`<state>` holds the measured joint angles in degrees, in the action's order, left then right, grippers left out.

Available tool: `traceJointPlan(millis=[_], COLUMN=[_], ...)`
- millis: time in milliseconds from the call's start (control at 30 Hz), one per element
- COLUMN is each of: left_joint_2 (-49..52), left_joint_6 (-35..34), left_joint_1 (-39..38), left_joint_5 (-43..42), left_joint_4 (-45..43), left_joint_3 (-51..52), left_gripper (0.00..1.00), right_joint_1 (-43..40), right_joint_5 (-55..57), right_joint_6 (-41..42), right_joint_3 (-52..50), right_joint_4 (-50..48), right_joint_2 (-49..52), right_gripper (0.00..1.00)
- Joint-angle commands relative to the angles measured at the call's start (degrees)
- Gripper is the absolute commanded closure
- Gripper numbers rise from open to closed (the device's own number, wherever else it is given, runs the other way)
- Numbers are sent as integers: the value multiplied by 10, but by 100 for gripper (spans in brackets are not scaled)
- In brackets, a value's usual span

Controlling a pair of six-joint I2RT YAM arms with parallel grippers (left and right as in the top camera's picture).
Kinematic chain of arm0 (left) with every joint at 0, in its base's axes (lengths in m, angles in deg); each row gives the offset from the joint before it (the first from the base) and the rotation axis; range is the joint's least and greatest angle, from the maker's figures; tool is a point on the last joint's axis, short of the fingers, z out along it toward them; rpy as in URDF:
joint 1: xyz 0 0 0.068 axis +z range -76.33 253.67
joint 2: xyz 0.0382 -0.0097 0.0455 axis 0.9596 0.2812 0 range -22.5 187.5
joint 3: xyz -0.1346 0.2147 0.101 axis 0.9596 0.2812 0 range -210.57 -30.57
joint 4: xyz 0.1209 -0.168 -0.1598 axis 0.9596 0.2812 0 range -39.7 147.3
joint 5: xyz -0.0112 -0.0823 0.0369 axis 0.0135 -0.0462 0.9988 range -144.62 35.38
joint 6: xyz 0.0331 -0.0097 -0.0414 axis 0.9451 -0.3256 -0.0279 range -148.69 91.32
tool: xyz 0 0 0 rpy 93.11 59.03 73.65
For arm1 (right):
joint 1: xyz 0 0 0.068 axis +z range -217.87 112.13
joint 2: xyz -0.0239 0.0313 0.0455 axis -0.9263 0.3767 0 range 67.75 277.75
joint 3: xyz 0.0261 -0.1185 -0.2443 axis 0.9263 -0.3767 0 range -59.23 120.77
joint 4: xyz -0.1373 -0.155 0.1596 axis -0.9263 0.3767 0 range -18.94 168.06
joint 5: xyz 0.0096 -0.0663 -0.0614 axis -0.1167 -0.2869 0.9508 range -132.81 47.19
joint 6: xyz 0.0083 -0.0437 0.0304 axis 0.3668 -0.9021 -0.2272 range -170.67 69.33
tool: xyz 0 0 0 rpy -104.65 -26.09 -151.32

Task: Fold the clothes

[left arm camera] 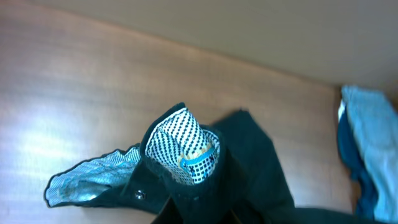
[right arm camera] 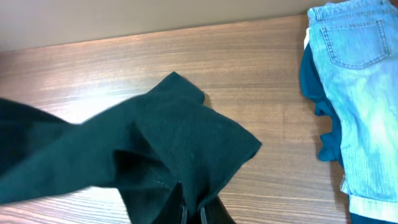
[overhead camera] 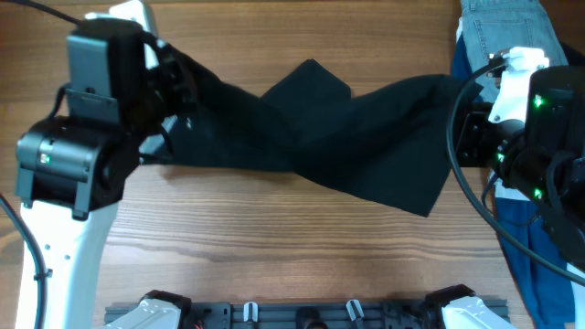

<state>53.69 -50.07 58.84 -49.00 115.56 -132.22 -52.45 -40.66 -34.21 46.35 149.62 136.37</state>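
The clothes, one black garment (overhead camera: 320, 137), hang stretched and twisted across the far half of the table between my two grippers. My left gripper (overhead camera: 174, 105) is shut on the garment's left end. In the left wrist view the black fabric (left arm camera: 249, 162) bunches over that gripper (left arm camera: 196, 218), and a dotted white pocket lining (left arm camera: 183, 149) and striped waistband lining show. My right gripper (overhead camera: 462, 123) is shut on the right end. In the right wrist view the fabric (right arm camera: 174, 137) is pinched between the narrow fingers of that gripper (right arm camera: 193, 214) and lifted off the wood.
A light blue denim garment (overhead camera: 503, 27) lies at the far right corner, with a royal blue cloth (overhead camera: 539, 247) under and beside it along the right edge. Both show in the right wrist view, denim (right arm camera: 360, 81) over blue cloth (right arm camera: 317, 93). A black rail (overhead camera: 302, 315) runs along the front edge.
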Motion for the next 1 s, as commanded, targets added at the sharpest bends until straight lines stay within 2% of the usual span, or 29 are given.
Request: traceJointPlan(millis=[0, 167, 367, 433, 667, 833, 967], left_joint_2=[-7, -7, 3, 14, 82, 143, 187], left_joint_6=[-20, -20, 47, 48, 47, 41, 10], left_joint_1=[-32, -37, -36, -28, 13, 18, 18], left_joint_5=[18, 90, 165, 186, 174, 129, 115], left_joint_4=[26, -14, -160, -196, -242, -240, -254], left_joint_3=[-12, -12, -12, -12, -12, -12, -12], left_gripper=[96, 96, 96, 96, 96, 96, 96], right_joint_1=[-4, -4, -4, -4, -18, -52, -76], right_joint_5=[10, 22, 64, 71, 71, 49, 18], right_joint_6=[-17, -49, -91, -92, -104, -98, -98], right_joint_3=[7, 7, 7, 7, 9, 11, 11], right_joint_4=[-16, -90, -241, -275, -311, -306, -309], right_joint_2=[-8, 7, 59, 83, 172, 202, 208], right_gripper=[95, 96, 96, 96, 96, 96, 96])
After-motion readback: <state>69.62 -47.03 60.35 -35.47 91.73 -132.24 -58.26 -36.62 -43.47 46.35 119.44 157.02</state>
